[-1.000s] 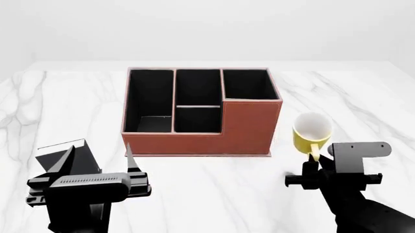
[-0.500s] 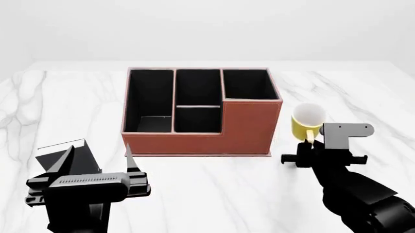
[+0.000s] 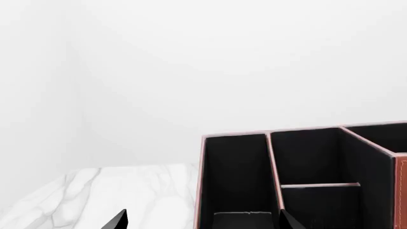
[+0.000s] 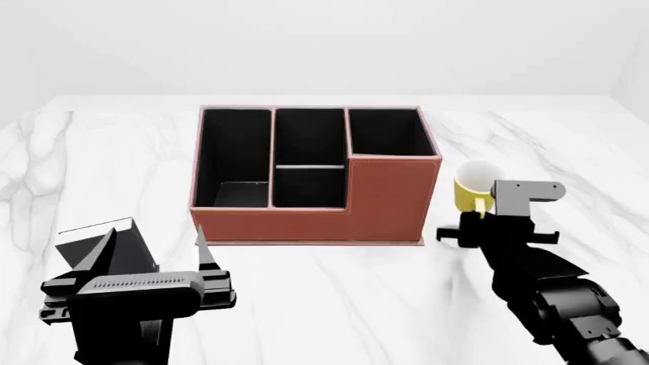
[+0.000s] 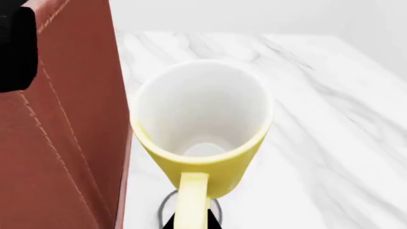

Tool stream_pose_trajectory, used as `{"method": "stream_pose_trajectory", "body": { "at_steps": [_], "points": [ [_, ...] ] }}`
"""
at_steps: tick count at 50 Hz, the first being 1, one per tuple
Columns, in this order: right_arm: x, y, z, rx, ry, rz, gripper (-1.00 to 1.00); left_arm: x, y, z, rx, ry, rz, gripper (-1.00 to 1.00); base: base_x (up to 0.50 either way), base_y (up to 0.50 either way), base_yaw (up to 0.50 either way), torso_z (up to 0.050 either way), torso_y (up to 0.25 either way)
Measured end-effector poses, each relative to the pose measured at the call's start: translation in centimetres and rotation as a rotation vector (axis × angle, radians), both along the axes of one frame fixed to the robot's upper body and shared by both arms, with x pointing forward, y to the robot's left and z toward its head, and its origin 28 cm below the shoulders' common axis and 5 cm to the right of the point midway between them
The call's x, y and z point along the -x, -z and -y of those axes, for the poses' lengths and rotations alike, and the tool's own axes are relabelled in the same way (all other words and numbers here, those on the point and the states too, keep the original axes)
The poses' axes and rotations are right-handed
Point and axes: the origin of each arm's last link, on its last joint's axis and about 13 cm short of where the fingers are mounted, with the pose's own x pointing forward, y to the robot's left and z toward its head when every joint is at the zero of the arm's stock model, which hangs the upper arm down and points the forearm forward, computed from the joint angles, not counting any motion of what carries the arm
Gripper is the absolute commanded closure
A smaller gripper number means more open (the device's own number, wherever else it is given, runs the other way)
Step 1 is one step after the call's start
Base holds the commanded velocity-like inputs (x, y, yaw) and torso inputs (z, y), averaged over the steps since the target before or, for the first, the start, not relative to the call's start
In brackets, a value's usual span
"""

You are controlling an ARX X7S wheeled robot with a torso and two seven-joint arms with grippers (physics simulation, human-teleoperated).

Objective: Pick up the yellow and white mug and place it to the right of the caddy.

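The yellow and white mug (image 4: 473, 187) is just right of the reddish-brown caddy (image 4: 315, 176), close to its tall corner section. My right gripper (image 4: 485, 218) is shut on the mug's yellow handle (image 5: 192, 200) from the near side. In the right wrist view the mug (image 5: 203, 129) shows its white inside, tilted, with the caddy's wall (image 5: 60, 133) close beside it. Whether it touches the table cannot be told. My left gripper (image 4: 152, 251) is open and empty at the near left, facing the caddy (image 3: 305, 176).
A small black upright block (image 4: 106, 247) stands at the near left, behind my left gripper. The white marble table (image 4: 568, 144) stretches right and behind the mug.
My right gripper has carried the mug by its handle away from me and slightly left, closer to the caddy's right side. The left arm has not moved.
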Motion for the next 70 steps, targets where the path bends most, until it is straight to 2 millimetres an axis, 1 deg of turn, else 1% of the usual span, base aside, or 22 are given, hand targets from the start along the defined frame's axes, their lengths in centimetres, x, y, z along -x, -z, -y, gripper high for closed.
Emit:
{"method": "stream_pose_trajectory", "body": {
  "at_steps": [10,18,42,62,70],
  "points": [
    [-1.8,1.0,0.1,-0.009,0.011,-0.023,1.00,0.0,0.0,0.0,0.000,0.000,-0.001,-1.00,0.00,0.00,0.00,0.000,0.001],
    [-2.3,1.6,0.1,-0.007,0.018,-0.047,1.00,0.0,0.1,0.0,0.000,0.000,-0.002,-1.00,0.00,0.00,0.00,0.000,0.000],
    [-1.7,3.2,-0.1,-0.018,0.022,-0.130,1.00,0.0,0.1,0.0,-0.001,0.000,-0.001,-1.00,0.00,0.00,0.00,0.000,0.001],
    [-1.2,3.9,-0.3,-0.027,0.018,-0.173,1.00,0.0,0.0,0.0,-0.001,0.001,0.000,-1.00,0.00,0.00,0.00,0.000,0.001],
    [-1.2,3.9,-0.3,-0.034,0.022,-0.177,1.00,0.0,0.0,0.0,-0.001,0.001,0.001,-1.00,0.00,0.00,0.00,0.000,0.000]
  ]
}}
